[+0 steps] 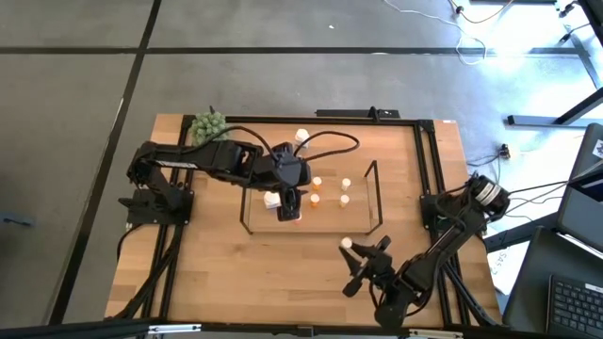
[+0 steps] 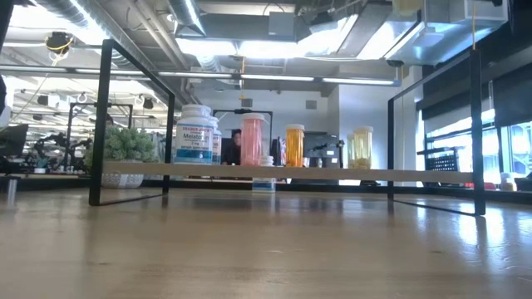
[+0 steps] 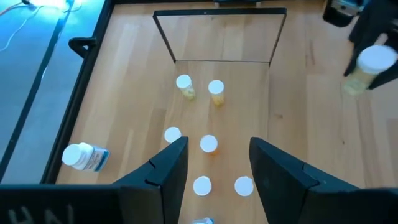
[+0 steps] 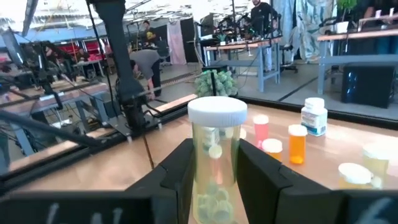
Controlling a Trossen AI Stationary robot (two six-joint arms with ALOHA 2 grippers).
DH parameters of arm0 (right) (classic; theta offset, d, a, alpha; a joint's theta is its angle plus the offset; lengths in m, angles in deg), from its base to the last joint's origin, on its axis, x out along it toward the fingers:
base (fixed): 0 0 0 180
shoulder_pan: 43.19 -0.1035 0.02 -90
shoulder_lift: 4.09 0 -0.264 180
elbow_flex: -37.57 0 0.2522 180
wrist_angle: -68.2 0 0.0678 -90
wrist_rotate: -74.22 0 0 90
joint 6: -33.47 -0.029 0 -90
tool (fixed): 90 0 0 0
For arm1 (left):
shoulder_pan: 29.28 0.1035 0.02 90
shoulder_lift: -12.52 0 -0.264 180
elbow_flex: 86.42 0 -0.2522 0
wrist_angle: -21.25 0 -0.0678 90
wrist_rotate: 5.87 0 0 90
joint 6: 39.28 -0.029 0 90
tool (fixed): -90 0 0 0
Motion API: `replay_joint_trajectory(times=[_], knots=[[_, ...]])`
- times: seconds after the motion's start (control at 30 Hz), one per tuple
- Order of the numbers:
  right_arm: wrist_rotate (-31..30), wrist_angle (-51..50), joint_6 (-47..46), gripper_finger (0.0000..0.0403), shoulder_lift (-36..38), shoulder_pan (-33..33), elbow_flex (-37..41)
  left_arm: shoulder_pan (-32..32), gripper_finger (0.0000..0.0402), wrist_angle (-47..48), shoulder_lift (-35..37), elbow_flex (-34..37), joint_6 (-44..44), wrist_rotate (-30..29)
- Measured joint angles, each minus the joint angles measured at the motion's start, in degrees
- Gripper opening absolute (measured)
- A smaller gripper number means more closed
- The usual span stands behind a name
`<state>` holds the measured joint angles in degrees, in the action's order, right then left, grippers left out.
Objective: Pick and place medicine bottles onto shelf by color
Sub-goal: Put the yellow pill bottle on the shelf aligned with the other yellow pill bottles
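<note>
While my right gripper (image 4: 211, 180) holds a clear vial (image 4: 216, 158) of pale pills, white cap up, at the table's 5 o'clock off the shelf (image 1: 372, 202), I read it as a carry toward the yellow pair (image 2: 362, 147). Left gripper (image 3: 217, 168) hangs open and empty over the shelf's 9 o'clock end; pink, orange and yellow vials stand sorted there.

Only one label gives any text: the large white bottle (image 2: 196, 134) with a blue label, standing on the shelf (image 2: 283, 173) at about 10 o'clock in the low view. Its top line looks like a brand name and a bigger word begins with "Mela" (the rest is too small to read).
</note>
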<state>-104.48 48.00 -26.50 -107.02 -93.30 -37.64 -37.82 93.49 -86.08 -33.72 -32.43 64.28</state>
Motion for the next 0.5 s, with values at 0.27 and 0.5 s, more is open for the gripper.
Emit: replay_joint_trajectory(times=[0.27,0.5], knots=[[-0.2,-1.1,3.7,0.0107,-4.5,1.7,0.0,-1.4,0.0163,0.0,0.0,0.0,0.1,0.0],[0.3,-2.9,-6.9,0.0107,-8.8,4.6,0.0,-2.0,0.0163,0.0,0.0,0.0,0.2,0.2]])
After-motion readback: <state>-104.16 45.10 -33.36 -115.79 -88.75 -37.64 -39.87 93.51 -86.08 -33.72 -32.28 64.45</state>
